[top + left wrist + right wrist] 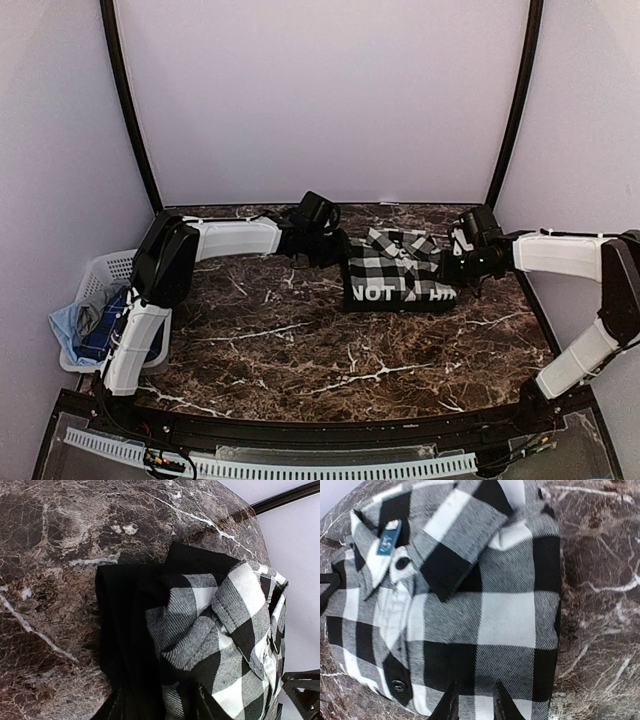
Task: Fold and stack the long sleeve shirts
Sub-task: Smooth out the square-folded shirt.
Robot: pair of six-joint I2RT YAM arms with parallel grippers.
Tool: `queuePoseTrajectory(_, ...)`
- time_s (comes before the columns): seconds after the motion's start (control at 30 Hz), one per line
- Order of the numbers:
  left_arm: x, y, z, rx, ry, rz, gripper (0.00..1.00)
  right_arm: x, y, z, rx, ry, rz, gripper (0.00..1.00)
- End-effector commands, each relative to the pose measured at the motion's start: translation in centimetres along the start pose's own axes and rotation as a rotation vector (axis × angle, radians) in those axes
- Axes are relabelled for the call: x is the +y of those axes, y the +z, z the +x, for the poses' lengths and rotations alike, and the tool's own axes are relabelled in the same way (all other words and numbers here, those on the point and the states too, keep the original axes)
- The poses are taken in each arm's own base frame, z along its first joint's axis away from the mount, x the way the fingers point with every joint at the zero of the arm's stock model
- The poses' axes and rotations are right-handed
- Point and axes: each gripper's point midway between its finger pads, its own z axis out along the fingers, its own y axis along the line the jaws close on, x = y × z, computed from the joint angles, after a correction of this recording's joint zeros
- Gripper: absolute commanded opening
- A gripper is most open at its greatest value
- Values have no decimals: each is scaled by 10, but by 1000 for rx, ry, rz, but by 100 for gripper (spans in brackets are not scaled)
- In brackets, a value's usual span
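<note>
One black-and-white check long sleeve shirt (398,268) lies folded at the back right of the marble table, with white block letters on a black band along its near edge. My left gripper (333,250) is at the shirt's left edge. In the left wrist view, bunched check and black cloth (200,630) sits between its fingertips (112,707), which are open around the fold. My right gripper (456,268) is at the shirt's right side. Its fingertips (451,705) are slightly apart and rest over the flat check cloth (490,620) near the collar and buttons.
A white perforated basket (100,275) sits off the table's left edge, with blue and grey cloth (85,322) hanging out of it. Black frame posts stand at both back corners. Brown marble tabletop (300,350) spreads in front of the shirt.
</note>
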Motion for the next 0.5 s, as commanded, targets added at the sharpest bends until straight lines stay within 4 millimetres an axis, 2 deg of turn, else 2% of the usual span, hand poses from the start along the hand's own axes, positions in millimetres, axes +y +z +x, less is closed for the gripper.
queuePoseTrajectory(0.0, -10, -9, -11, -7, 36, 33, 43, -11, 13, 21, 15, 62, 8, 22)
queuePoseTrajectory(0.17, -3, -1, -4, 22, 39, 34, 43, -26, 17, 47, 50, 85, 41, 23)
queuePoseTrajectory(0.3, 1, -1, -6, 22, 41, 26, 43, -27, 8, 44, 33, 85, 51, 24)
queuePoseTrajectory(0.47, 8, -6, -20, 14, 40, 18, 45, -19, -9, 33, -2, 58, 61, 26)
